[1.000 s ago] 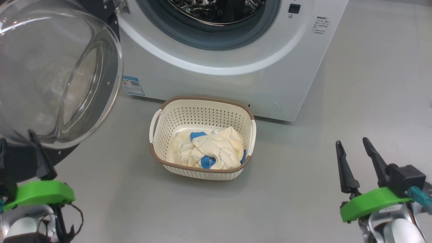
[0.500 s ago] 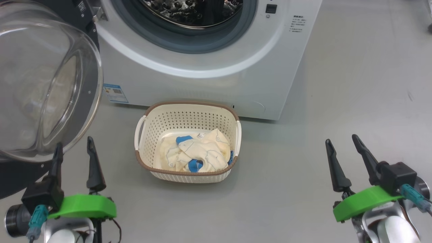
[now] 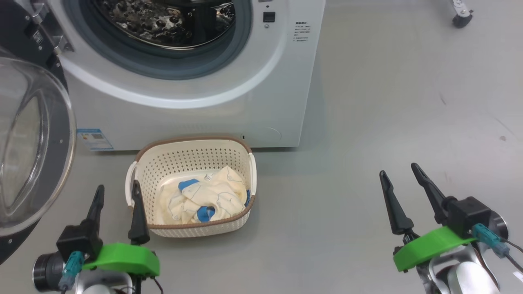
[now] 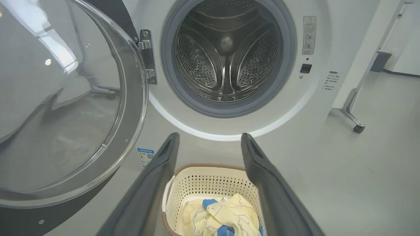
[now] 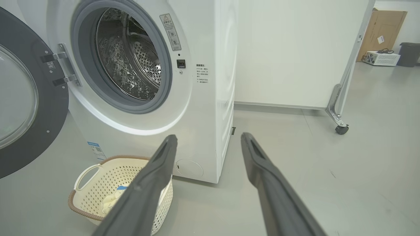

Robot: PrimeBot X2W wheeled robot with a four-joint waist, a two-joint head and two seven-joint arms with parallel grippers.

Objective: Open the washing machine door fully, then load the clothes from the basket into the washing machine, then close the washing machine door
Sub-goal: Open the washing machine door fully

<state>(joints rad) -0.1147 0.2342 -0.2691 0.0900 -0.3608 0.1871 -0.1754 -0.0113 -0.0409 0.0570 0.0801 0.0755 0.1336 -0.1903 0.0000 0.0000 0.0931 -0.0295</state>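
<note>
The washing machine (image 3: 245, 102) is standing on the grey floor (image 3: 367, 122) with its round opening uncovered. The washing machine door (image 3: 28, 155) is hanging swung out to the robot's left on its metal hinge (image 4: 147, 55), its clear glass bowl bulging toward the head camera and its black rim running behind the bowl. Inside the grey gasket (image 4: 169, 65), the perforated steel drum (image 4: 226, 55) is showing no clothing.

The basket (image 3: 192, 141) is sitting upright on the floor just in front of the machine's lower front edge, nearer the corner that is carrying the small blue label sticker (image 3: 94, 139). The clothes (image 3: 208, 198) are lying crumpled in the basket's bottom, cream-yellow with blue patches, bunched toward the wall facing the robot.

The left gripper (image 3: 118, 186) is hovering beside the basket's left handle, its two dark fingers spread wide apart and gripping nothing. In the head view one finger is overlapping that handle, and whether they are touching cannot be told. Its wrist view is looking between the fingers at the basket below and the drum above.

The right gripper (image 3: 398, 169) is hanging over bare floor well to the right of the basket and the machine, its fingers likewise spread and empty. A caster (image 5: 341, 129) of a white partition is resting on the floor beyond it.
</note>
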